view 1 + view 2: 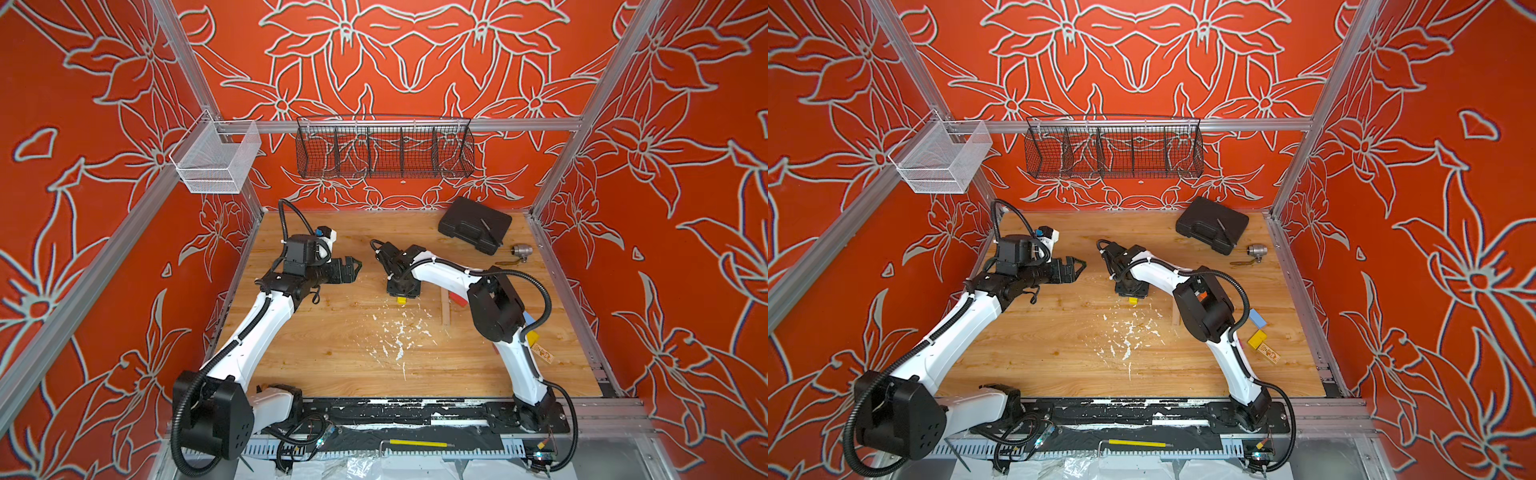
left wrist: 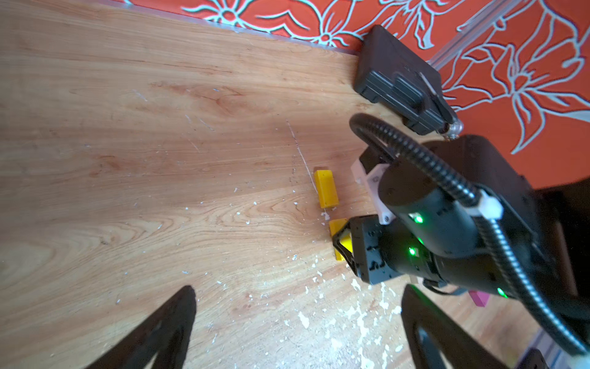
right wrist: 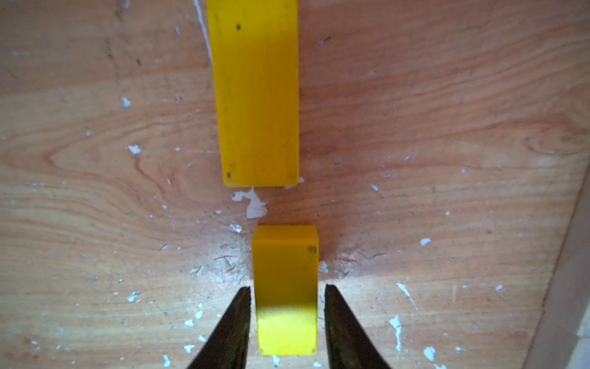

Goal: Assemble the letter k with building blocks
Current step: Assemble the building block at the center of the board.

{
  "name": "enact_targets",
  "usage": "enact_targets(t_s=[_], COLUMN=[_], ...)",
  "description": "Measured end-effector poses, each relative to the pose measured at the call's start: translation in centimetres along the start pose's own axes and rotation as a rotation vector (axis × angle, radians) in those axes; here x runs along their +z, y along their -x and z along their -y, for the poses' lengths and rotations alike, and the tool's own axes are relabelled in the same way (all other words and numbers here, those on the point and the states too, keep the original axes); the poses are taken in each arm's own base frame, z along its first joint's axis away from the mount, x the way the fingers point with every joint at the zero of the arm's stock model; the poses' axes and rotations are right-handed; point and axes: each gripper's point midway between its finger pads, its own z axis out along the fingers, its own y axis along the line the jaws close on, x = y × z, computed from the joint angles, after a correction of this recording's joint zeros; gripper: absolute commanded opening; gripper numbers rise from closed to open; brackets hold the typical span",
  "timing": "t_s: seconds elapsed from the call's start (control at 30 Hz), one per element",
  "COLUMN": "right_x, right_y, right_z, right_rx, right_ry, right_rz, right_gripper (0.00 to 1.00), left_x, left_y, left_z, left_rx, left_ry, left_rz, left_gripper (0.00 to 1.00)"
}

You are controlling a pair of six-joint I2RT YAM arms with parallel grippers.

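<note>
R gripper (image 3: pixel 287 287) straddles second yellow block (image 3: pixel 284 255), jaws slightly apart, not pinching; it lies end-on just beside first yellow block (image 3: pixel 257 96). L gripper (image 2: pixel 297 335) wide open. Prob. stem step; next: close gap, align.

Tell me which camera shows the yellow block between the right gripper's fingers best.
Right wrist view: the yellow block lies centred in the right gripper, slim gaps either side. Left wrist view shows it partly hidden by that gripper. In both top views only a sliver shows under the wrist.
</note>
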Motion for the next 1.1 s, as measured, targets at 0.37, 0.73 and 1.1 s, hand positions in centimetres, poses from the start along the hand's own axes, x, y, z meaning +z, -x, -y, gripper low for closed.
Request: enact_targets(t_s=[0.37,0.73,1.1], right_x=[0.1,0.3,0.3], right_y=[0.3,0.9,1.2], right_z=[-0.1,-0.6,-0.8], right_rx=[0.011,0.013,0.006], right_ry=[0.016,0.024,0.026], right_rz=[-0.006,-0.001,0.002], right_gripper=[0.31,0.31,0.31], left_x=[-0.7,-3.6,-3.6], left_y=[-0.2,-0.3,-0.2], left_z=[2.0,5.3,5.3], left_rx=[0.101,0.268,0.280], left_ry=[-0.106,-0.249,-0.249], left_rz=[0.010,0.102,0.109], left_gripper=[0.97,0.97,0.97])
